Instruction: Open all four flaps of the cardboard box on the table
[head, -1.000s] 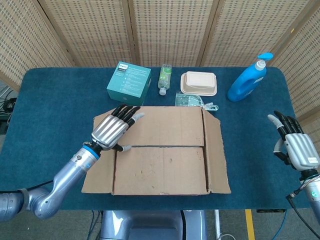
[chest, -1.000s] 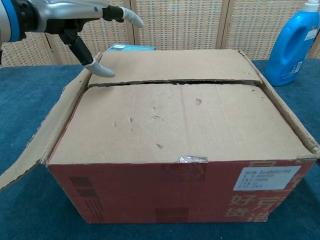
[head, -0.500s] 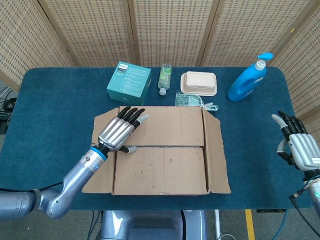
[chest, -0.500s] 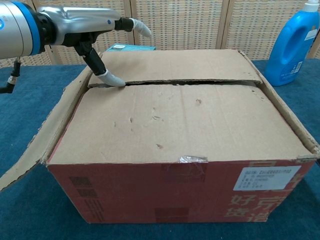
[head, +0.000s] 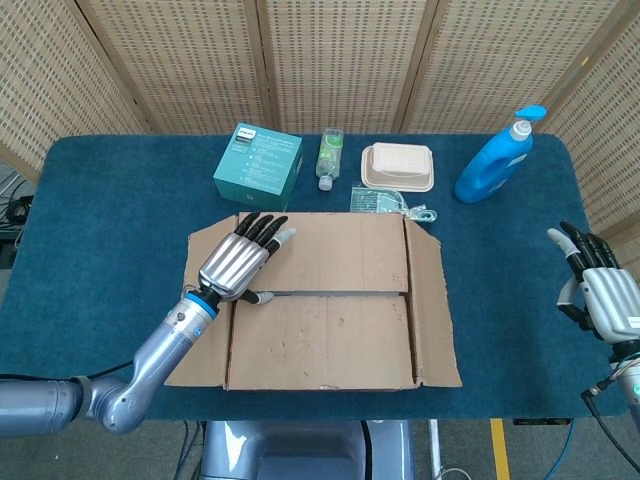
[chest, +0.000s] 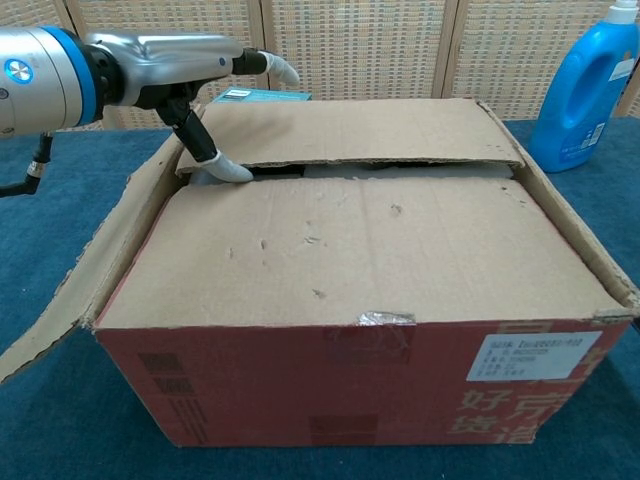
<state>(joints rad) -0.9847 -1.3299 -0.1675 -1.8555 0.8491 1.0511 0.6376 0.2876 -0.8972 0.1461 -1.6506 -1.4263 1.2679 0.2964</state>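
Observation:
The cardboard box (head: 320, 340) sits at the table's front middle. Its left side flap (head: 205, 340) and right side flap (head: 433, 310) are splayed outward. The far flap (chest: 370, 125) and near flap (chest: 370, 250) still lie across the top, with a dark gap showing along their seam. My left hand (head: 235, 265) rests over the far flap's left end, fingers stretched flat; its thumb tip (chest: 228, 170) dips into the seam under the far flap's edge. My right hand (head: 605, 300) hangs off to the right of the box, fingers apart, holding nothing.
Behind the box stand a teal carton (head: 258, 165), a small clear bottle (head: 329, 157), a beige food container (head: 398, 166) and a plastic packet (head: 378, 199). A blue detergent bottle (head: 495, 160) stands at the back right. Wicker screens close off the back.
My left thumb slid into the seam and the near flap's far edge sank a little, widening the gap. My right hand barely moved.

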